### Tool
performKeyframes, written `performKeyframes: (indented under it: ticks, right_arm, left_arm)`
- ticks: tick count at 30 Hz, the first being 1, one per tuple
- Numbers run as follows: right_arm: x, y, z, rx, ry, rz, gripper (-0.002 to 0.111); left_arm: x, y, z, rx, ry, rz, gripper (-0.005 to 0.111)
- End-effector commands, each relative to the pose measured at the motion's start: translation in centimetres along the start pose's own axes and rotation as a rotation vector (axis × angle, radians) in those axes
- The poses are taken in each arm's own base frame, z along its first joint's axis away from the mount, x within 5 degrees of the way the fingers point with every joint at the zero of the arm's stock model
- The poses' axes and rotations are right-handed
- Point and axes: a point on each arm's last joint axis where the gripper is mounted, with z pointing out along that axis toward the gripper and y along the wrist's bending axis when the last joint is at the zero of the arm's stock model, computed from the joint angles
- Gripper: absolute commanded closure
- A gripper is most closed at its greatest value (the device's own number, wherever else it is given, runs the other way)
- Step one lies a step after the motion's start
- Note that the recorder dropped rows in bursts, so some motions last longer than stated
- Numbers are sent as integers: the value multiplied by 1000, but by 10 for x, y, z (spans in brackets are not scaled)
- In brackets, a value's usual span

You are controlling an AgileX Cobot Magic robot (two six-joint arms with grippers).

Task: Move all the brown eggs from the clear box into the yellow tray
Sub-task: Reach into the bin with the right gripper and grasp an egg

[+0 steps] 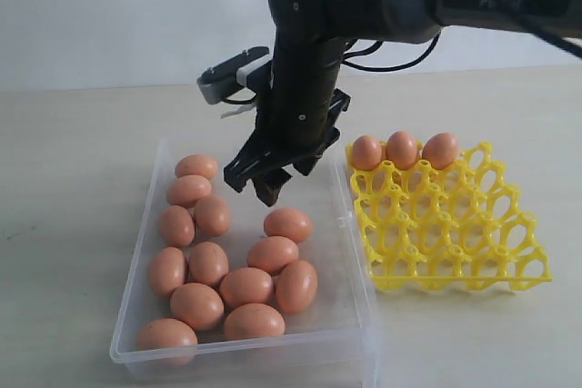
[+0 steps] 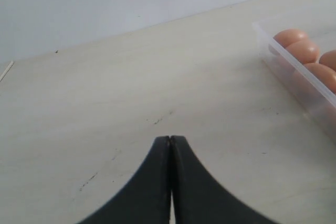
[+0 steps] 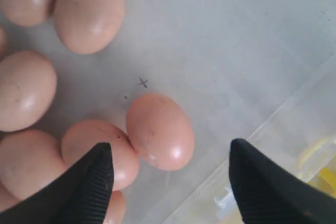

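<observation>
Several brown eggs (image 1: 272,253) lie loose in the clear box (image 1: 357,297) at the left. Three more brown eggs (image 1: 401,149) sit in the back row of the yellow tray (image 1: 459,233) to the box's right. My right gripper (image 1: 264,179) hangs open above the box's far right part, nothing between its fingers. In the right wrist view one egg (image 3: 160,131) lies just beyond the right gripper (image 3: 170,153), touching a second egg (image 3: 100,150). The left gripper (image 2: 170,139) is shut and empty over bare table, with the box's corner (image 2: 294,74) off to one side.
The box and tray stand side by side on a pale wooden table (image 1: 82,152). A white wall (image 1: 109,6) runs behind it. The right arm's black body (image 1: 309,61) reaches in from the upper right over the gap between box and tray.
</observation>
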Motion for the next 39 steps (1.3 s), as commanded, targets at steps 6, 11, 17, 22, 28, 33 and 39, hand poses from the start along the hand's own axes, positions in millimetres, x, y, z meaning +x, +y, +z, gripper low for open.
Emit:
performKeyframes:
  ticks: [6, 11, 17, 22, 28, 33, 39]
  right_arm:
    - [-11, -1, 30, 16, 103, -96, 44]
    - [-13, 0, 43, -9, 119, -106, 44]
    - [-10, 1, 56, -24, 162, -121, 44]
    - [-8, 5, 70, -69, 189, -130, 47]
    - [-13, 4, 63, -56, 134, -128, 97]
    - [-22, -10, 30, -7, -70, -70, 108]
    - [4, -49, -19, 122, -448, 127, 108]
  left_arm:
    - [-2, 0, -1, 0, -17, -4, 107]
    - [-2, 0, -1, 0, -17, -4, 107]
    - [-2, 0, -1, 0, -17, -4, 107]
    - [-2, 0, -1, 0, -17, -4, 107]
    - [-2, 0, -1, 0, -17, -4, 107]
    - [-2, 0, -1, 0, -17, -4, 107]
    - [-2, 0, -1, 0, -17, -4, 107]
